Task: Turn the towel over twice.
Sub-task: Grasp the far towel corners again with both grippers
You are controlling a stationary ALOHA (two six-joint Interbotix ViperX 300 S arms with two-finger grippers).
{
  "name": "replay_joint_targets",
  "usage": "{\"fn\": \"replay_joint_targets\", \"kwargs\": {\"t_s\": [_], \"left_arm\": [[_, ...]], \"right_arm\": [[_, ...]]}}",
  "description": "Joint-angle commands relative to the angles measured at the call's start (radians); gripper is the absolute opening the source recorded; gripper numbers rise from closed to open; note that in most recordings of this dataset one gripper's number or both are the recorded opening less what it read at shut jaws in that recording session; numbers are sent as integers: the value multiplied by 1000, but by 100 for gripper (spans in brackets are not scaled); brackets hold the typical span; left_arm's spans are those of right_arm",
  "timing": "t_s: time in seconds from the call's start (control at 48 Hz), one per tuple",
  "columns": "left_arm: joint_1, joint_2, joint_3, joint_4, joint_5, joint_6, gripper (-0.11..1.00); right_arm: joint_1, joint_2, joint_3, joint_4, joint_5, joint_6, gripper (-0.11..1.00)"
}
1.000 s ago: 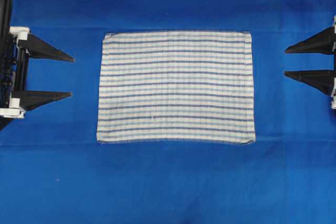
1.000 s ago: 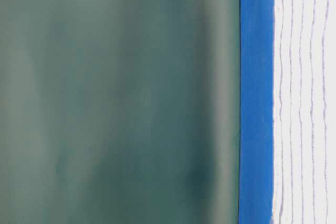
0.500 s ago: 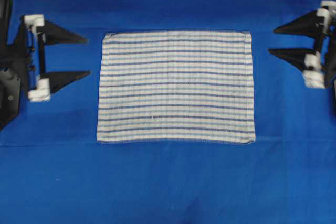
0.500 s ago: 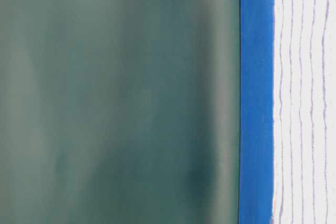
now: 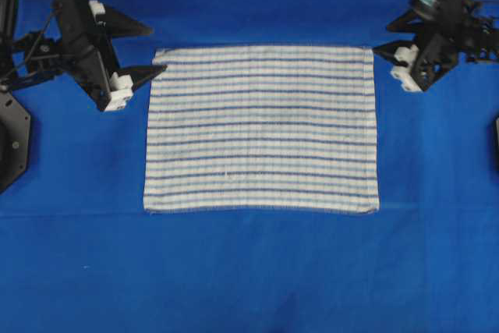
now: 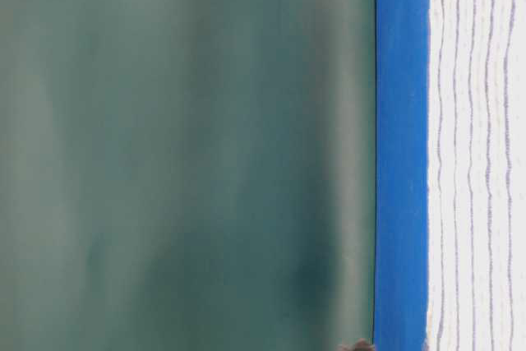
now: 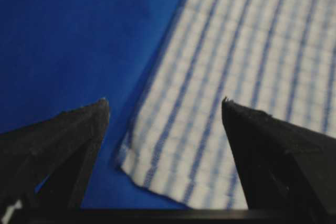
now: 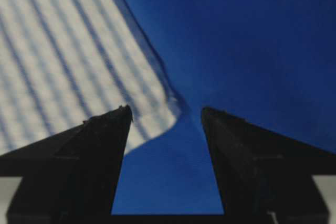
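While the towel [image 5: 261, 129] lies flat on the blue cloth [image 5: 249, 271] | left gripper [image 5: 148, 51] spread wide, holding nothing, towel's far-left corner just ahead between its fingertips [image 7: 100, 109] | right gripper [image 5: 392, 37] spread wide, holding nothing, towel's far-right corner just ahead between its fingertips [image 8: 125, 115]

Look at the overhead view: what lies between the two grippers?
The towel: its far edge spans the stretch from the left gripper to the right gripper, flat on the blue cloth.
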Motion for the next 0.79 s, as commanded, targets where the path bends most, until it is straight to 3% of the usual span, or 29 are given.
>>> {"fn": "replay_joint_targets", "kwargs": {"t_s": [0.0, 0.313, 0.521, 0.625, 0.771], "left_arm": [[25, 58, -17, 0, -55, 0, 83], [58, 259, -52, -2, -123, 0, 82], [72, 301, -61, -2, -103, -2, 77], [77, 302, -69, -2, -52, -2, 59], [77, 310, -101, -2, 44, 3, 19]], "right_arm": [[-28, 64, -31, -12, -46, -5, 64], [-60, 215, -77, -28, -104, -11, 64], [-60, 232, -74, -28, -100, -11, 63], [-57, 232, -72, -28, -100, -11, 51], [-51, 232, -72, -28, -98, -11, 11]]}}
